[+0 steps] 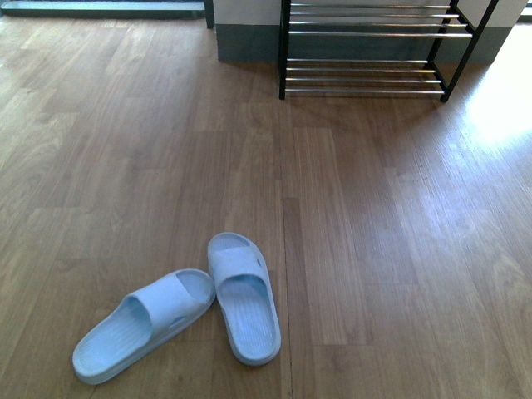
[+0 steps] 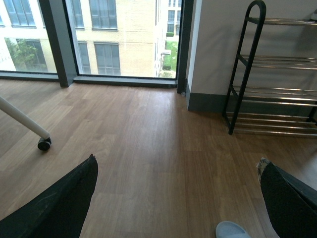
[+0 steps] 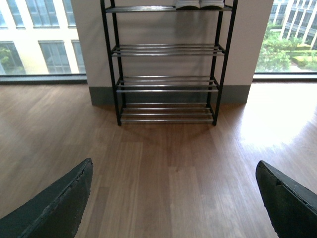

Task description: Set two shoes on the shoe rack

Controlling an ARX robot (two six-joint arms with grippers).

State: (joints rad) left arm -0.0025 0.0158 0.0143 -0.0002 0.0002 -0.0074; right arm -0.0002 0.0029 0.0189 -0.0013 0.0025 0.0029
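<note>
Over wood floor (image 1: 374, 208), left pincer (image 2: 176, 159) and right pincer (image 3: 173, 162) hover spread wide.

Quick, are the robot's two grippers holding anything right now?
Left gripper: open, holding nothing.
Right gripper: open, holding nothing.

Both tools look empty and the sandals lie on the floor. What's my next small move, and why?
Probably lower the left tool toward the sandals: it is open and empty, a sandal's tip shows in its wrist view, and both sandals lie on the floor, well short of the rack.
</note>
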